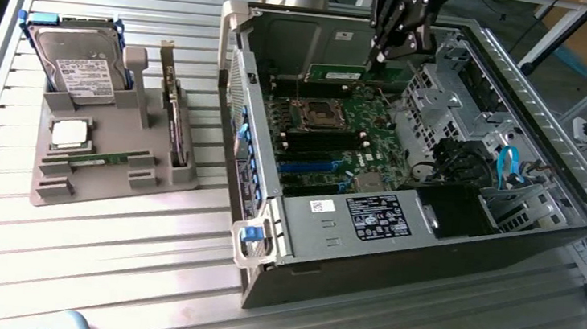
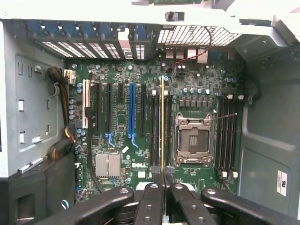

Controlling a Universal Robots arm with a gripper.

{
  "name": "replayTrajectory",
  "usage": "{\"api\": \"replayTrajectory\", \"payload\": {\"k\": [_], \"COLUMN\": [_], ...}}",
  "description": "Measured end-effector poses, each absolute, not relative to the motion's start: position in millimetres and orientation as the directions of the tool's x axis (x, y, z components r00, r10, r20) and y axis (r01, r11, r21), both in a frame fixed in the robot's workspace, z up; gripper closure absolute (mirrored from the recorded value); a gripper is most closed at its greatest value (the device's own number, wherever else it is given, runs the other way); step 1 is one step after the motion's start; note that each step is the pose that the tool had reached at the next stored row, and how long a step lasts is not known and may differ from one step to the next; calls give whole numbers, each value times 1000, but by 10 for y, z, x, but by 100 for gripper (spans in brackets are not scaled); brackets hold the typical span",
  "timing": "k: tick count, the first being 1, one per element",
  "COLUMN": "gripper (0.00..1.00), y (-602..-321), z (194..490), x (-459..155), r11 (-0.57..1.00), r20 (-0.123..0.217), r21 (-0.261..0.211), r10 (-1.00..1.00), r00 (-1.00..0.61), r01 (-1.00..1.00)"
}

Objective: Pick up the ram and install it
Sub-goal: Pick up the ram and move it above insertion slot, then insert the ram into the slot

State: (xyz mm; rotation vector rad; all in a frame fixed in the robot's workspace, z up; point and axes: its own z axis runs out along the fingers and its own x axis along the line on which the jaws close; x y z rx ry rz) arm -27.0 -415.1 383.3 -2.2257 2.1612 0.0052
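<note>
Green circuit-board stick, long and thin, the ram (image 2: 162,122) — where is it?
Clamped edge-on between the fingertips of the black gripper (image 2: 162,176), over the green motherboard (image 2: 136,154) inside the open metal computer case (image 1: 424,266).
Its long axis?
Parallel to the black memory slots (image 2: 227,136) beside the square silver processor socket (image 2: 192,140) — level, pointing towards the exterior view's left.

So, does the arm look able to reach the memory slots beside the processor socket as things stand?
Probably yes: the case is open, the tool, shut on the ram, hangs over the motherboard, and nothing covers the memory slots.
</note>
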Motion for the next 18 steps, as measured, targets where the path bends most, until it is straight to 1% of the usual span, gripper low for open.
{"api": "replayTrajectory", "payload": {"k": [6, 18], "gripper": [88, 88], "y": [-4151, -4151], "z": [3783, 3781], "x": [-270, -270], "r11": [-29, -29], "r20": [-30, -30], "r21": [-26, -26], "r10": [-999, -999], "r00": [30, 30], "r01": [-999, -999]}}
